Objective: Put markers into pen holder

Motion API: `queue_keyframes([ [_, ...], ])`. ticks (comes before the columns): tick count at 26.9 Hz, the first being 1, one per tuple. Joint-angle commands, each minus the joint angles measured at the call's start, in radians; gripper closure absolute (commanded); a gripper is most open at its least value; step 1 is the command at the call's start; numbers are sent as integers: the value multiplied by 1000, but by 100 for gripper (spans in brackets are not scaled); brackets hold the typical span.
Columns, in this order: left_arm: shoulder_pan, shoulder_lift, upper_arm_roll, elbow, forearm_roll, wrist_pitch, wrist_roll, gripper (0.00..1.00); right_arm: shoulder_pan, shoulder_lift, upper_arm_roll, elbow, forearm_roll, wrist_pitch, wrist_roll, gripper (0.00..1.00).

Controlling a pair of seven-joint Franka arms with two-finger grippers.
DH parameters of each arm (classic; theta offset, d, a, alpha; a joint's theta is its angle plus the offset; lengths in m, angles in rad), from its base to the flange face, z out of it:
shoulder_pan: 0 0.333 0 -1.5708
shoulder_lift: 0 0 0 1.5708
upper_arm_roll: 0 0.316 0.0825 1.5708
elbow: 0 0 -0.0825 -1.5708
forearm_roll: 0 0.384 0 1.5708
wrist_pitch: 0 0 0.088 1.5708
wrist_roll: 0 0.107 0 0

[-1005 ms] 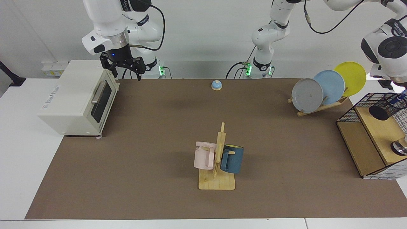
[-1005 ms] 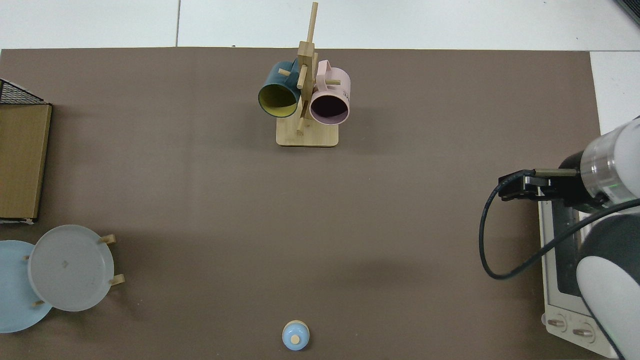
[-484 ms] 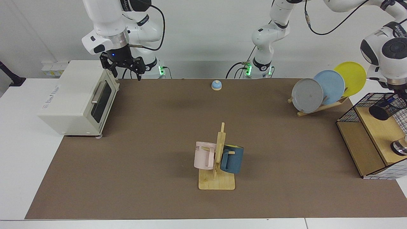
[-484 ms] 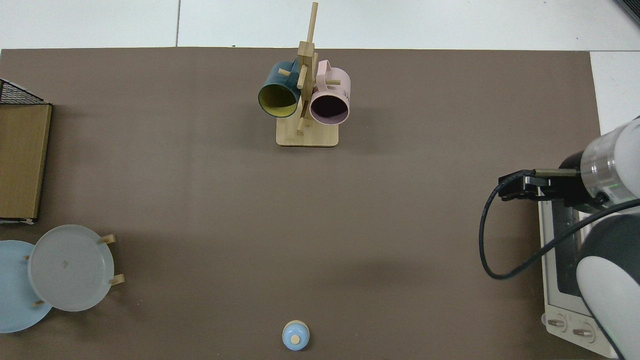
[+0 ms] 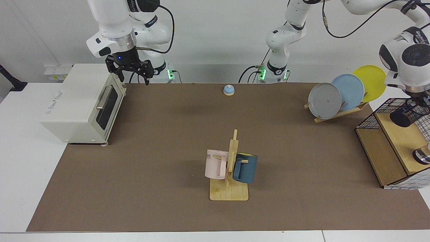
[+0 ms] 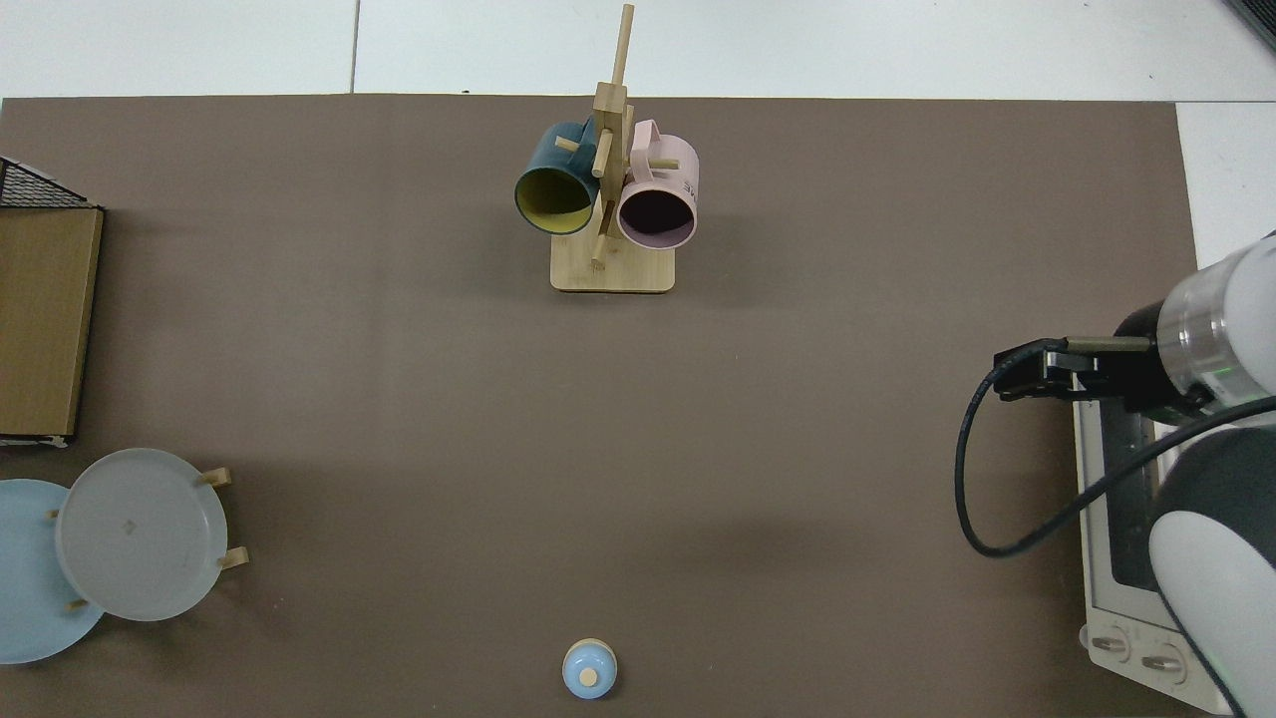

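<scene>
Left gripper at the far edge of the facing view, down over the rectangular wire-grid and wood shelf, right above the small black wire-mesh pen holder. Grip state not readable from here: wrist and mesh block the view. Out of frame in the top view.

Pen holder on the shelf's upper wood board, solid round base turned toward the camera, so apparently tipped rather than standing upright; mouth pointing back toward the gripper. Probably why the arm comes in from above and behind: lines up with the opening.

Slim white marker with the blue cap not made out. Either hidden behind the mesh or held under the wrist; can't say which. Judging by the pose: at or just around the insertion step.

Right gripper parked high beside the top corner of the white toaster oven, jaws spread, nothing held. Waiting, well apart from the shelf, out of the other arm's way.

Risk: light cup on a smooth board, easy to nudge or roll on contact. Small shiny metal round item near on the same board, worth avoiding.
</scene>
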State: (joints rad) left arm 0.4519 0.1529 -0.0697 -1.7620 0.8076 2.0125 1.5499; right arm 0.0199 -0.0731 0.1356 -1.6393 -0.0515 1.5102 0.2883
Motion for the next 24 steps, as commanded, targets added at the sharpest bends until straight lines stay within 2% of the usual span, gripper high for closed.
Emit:
queue_keyframes([
  [1, 19, -1, -9, -11, -16, 29, 15, 100, -20, -17, 12, -24, 9, 21, -24, 0],
  [5, 19, 0, -9, -11, -16, 29, 19, 100, -20, -17, 12, -24, 9, 21, -24, 0],
  [7, 19, 0, -9, -10, -16, 29, 35, 96, -20, -17, 12, -24, 9, 21, -24, 0],
  [9, 18, 2, -9, -7, -16, 29, 41, 75, -20, -17, 12, -24, 9, 21, -24, 0],
  [12, 17, 4, -9, -1, -13, 29, 42, 56, -20, -17, 12, -24, 9, 21, -24, 0],
  [24, 8, 5, -9, 39, 1, 20, 65, 54, -20, -19, 12, -24, 9, 21, -24, 0],
])
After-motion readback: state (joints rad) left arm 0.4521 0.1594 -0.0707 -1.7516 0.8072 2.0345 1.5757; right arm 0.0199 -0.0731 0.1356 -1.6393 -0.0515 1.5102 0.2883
